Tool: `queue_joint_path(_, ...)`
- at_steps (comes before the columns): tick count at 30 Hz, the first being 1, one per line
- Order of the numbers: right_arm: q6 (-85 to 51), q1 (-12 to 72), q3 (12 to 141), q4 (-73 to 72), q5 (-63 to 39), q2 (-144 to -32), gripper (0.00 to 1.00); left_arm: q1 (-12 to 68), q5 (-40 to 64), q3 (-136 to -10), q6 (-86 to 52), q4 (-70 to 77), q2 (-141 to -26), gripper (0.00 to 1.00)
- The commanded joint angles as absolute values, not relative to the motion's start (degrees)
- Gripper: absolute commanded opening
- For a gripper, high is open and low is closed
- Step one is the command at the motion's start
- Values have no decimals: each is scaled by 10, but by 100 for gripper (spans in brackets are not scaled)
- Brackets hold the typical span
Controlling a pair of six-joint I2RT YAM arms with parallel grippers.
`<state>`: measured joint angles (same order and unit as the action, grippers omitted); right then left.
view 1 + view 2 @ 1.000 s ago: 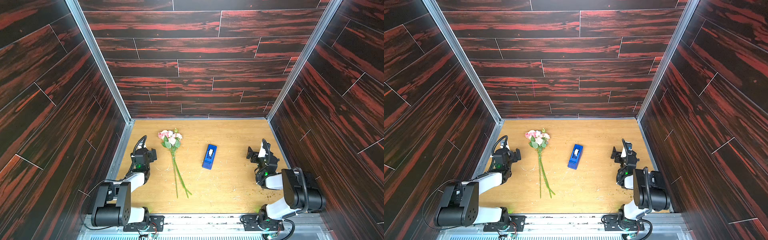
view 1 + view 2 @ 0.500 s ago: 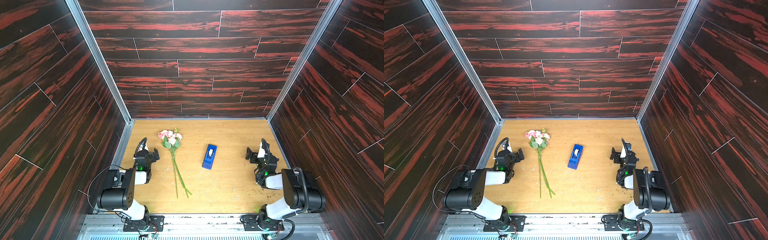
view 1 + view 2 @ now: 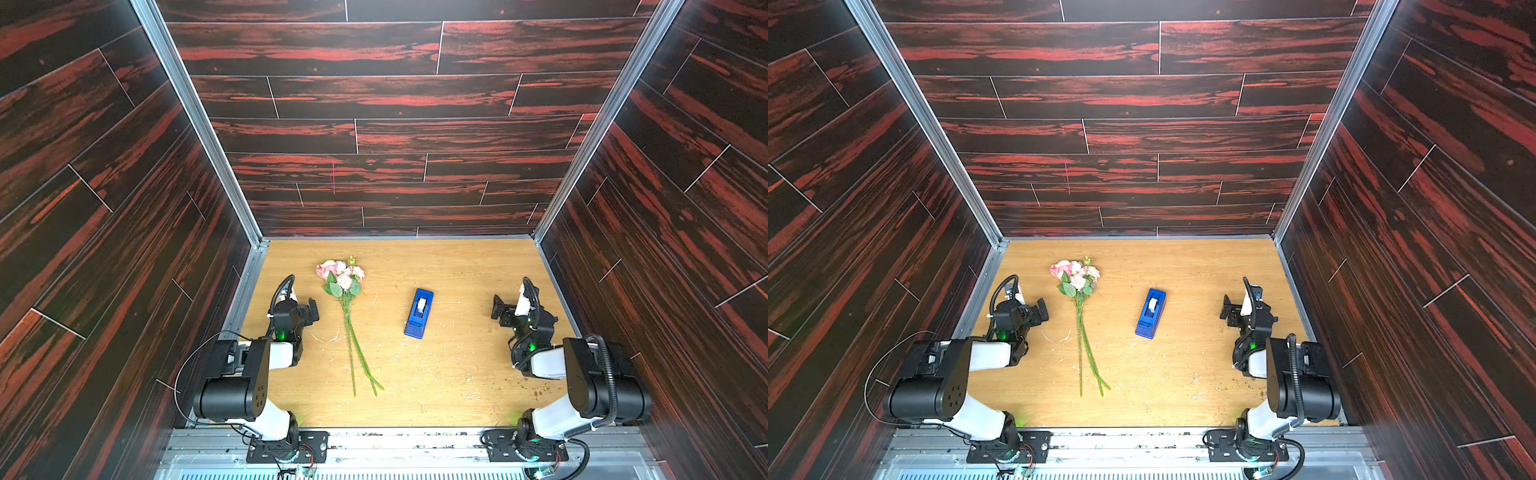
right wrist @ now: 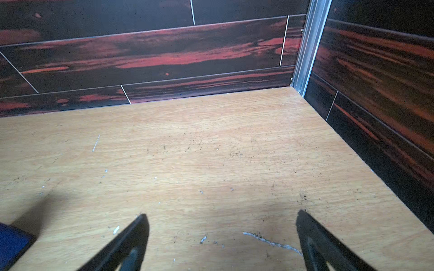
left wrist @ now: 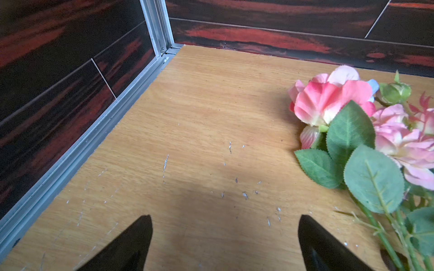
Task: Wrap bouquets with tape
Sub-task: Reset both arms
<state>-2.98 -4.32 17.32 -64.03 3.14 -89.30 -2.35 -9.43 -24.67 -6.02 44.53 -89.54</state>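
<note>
Plainly, we saw both arms crouched low at the near side of the wooden table [image 3: 457, 374], one toward each side wall, and neither held anything. The left gripper [image 3: 301, 306] had its jaws spread wide apart. In its wrist view we looked past two dark fingertips [image 5: 141, 232] onto bare, scratched board, with nothing between them. The right gripper [image 3: 511, 305] likewise kept its jaws wide apart over bare wood, and it touched nothing that we could make out.

We found the bouquet [image 3: 348, 320] lying flat on the table just beside the left gripper, on that gripper's inner side and apart from it. Its pink and white blooms [image 3: 341, 274] pointed toward the far wall [image 3: 374, 124]. Its thin green stems [image 3: 353, 357] ran back toward the near edge and splayed a little at their ends. The left wrist view caught the blooms and green leaves [image 5: 373, 178] close beside one finger.

We found the blue dispenser [image 3: 419, 313] near the middle of the table, between the bouquet and the right gripper and well apart from both. It lay roughly parallel to the stems. The whitish tape roll [image 3: 421, 305] sat in its far half. In the right wrist view we saw only a blue corner of it.
</note>
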Motion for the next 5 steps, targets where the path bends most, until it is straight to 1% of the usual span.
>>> queue_joint_path(1,-35,-45,180,-649,26,-896,98,-27,-94,-254,-58,445,-883,100)
queue_joint_path(5,-35,-45,178,-652,27,-895,98,-26,-93,-248,-56,452,-879,100)
